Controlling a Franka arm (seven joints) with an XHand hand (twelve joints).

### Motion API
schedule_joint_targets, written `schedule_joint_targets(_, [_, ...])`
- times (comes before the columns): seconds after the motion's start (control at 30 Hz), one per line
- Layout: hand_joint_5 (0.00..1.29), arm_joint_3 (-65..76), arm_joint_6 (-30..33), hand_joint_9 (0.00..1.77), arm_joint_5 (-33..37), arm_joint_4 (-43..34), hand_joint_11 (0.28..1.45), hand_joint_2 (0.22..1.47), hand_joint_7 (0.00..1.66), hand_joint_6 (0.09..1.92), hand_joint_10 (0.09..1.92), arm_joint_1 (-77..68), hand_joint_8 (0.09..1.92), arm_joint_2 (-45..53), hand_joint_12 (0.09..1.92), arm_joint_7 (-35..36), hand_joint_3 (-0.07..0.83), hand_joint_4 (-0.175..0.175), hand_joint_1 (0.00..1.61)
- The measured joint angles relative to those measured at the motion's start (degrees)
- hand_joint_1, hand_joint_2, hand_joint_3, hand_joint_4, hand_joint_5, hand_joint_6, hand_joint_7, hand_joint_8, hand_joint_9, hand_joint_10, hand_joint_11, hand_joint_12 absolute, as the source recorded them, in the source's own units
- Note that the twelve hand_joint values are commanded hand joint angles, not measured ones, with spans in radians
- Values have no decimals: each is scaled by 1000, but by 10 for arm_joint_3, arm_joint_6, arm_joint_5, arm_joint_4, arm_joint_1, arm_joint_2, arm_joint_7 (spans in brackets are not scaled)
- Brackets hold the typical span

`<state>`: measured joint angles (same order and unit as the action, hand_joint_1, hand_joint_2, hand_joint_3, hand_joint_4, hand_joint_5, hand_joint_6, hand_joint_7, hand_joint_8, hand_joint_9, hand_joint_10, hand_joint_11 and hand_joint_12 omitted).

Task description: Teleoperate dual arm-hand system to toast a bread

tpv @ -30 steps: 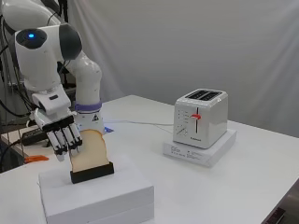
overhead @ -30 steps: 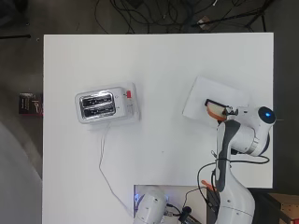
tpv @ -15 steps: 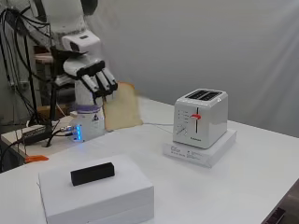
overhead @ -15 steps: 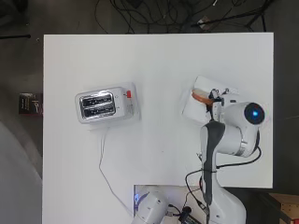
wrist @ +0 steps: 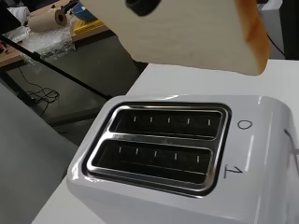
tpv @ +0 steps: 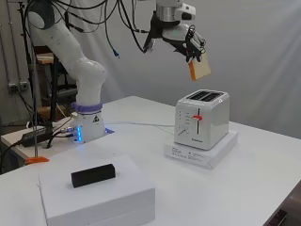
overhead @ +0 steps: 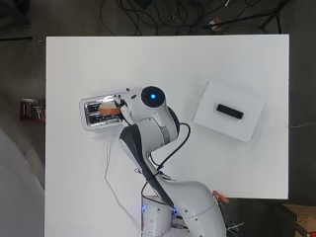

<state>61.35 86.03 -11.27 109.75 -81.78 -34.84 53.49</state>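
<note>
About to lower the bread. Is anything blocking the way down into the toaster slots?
Nothing visible does. The bread slice, pinched by the hand, hangs in open air above the toaster; both slots look empty.

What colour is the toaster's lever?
Red, on the toaster's lever; clearest in the side view.

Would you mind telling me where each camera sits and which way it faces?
Overhead: above the table, looking straight down; shows part of the arm, with the bread slice over the toaster.
Side: across the table; shows the arm and the hand holding the slice above the toaster, and the black holder on its white box.
Wrist: looking down into the toaster's slots; a dark fingertip visible at the top.
All three share toaster and slice.
</note>
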Motion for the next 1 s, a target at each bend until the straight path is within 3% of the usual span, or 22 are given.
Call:
schedule_joint_targets(0.1, [676, 96, -5, 1218, 14, -38, 729, 1199, 987, 1327, 352, -156, 1092, -14, 311, -28, -1, -127, 1205])
schedule_joint_targets(0.2, [670, 174, -6, 1266, 12, -77, 763, 1199, 997, 1360, 186, -289, 1048, -28, 146, -47, -2, -126, 1204])
schedule_joint_targets(0.3, [661, 234, -3, 1280, -9, -99, 766, 1198, 1007, 1370, 128, -366, 1029, -33, 96, -53, -1, -144, 1209])
schedule_joint_targets(0.53, [685, 236, 20, 1341, -36, -80, 813, 1180, 1047, 1318, 87, -318, 983, -41, 87, -53, -1, -174, 1227])
schedule_joint_targets(1.0, [715, 224, 12, 1395, -33, -61, 842, 1164, 1076, 1244, 87, -281, 961, -52, 87, -43, -1, -175, 1237])
